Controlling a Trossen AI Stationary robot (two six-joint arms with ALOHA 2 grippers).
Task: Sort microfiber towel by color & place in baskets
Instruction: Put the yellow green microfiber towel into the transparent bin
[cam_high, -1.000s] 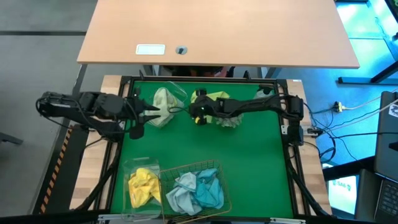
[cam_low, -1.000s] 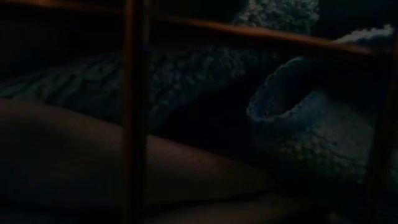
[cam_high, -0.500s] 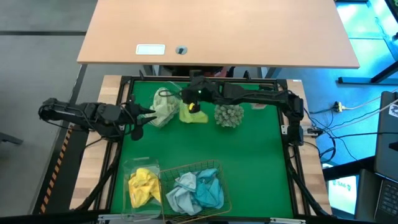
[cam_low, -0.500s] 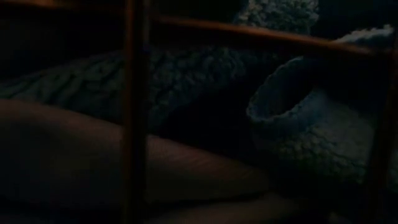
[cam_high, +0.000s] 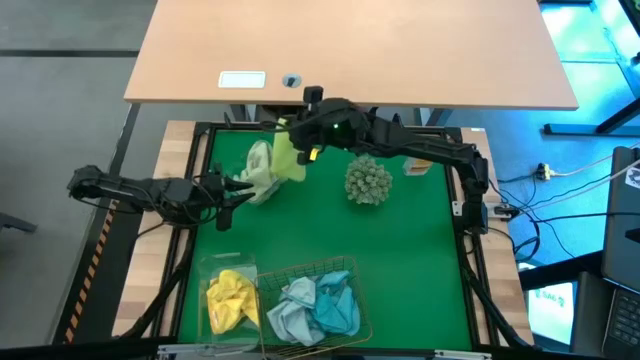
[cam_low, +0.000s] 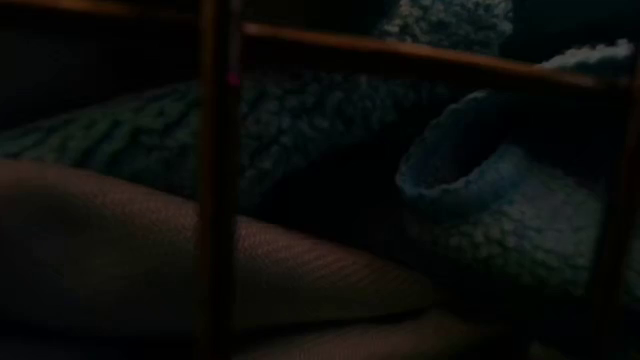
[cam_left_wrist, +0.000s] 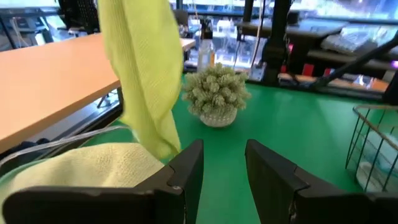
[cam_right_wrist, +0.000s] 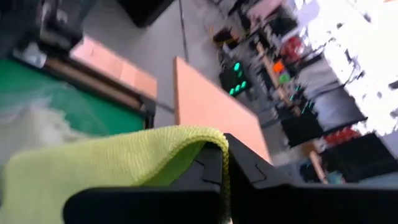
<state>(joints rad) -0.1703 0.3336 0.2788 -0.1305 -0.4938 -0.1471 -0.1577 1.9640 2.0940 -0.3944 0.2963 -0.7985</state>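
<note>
The right gripper (cam_high: 303, 152) is clamped on a yellow-green towel (cam_high: 288, 160) and has carried it across the far side of the green surface (cam_high: 400, 250): a second ago the cloth was low beside the spiky ball (cam_high: 367, 181), half a second ago it had cleared the ball, and now it hangs from the jaws above the clear tub (cam_high: 262, 166) at the far left. The ball is left well behind the jaws. In the right wrist view the cloth (cam_right_wrist: 118, 158) is draped over the closed fingers, so the grip looks secure. The tub already holds a pale yellow-green towel (cam_high: 258, 172), which suggests the carried cloth is being matched to its colour group; the likely next step is to lower and release it there. The left gripper (cam_high: 236, 184) has mainly moved down over the same second, and its jaws now stand apart and empty just beside the tub; the left wrist view shows the hanging cloth (cam_left_wrist: 144, 68) right ahead of them, with the pale towel (cam_left_wrist: 81, 171) below. Near the front edge, far from both jaws, a bright yellow towel (cam_high: 231, 296) sits in a second clear tub and the blue towels (cam_high: 318, 305) fill the wire basket (cam_high: 345, 267), so sorting looks nearly finished.
</note>
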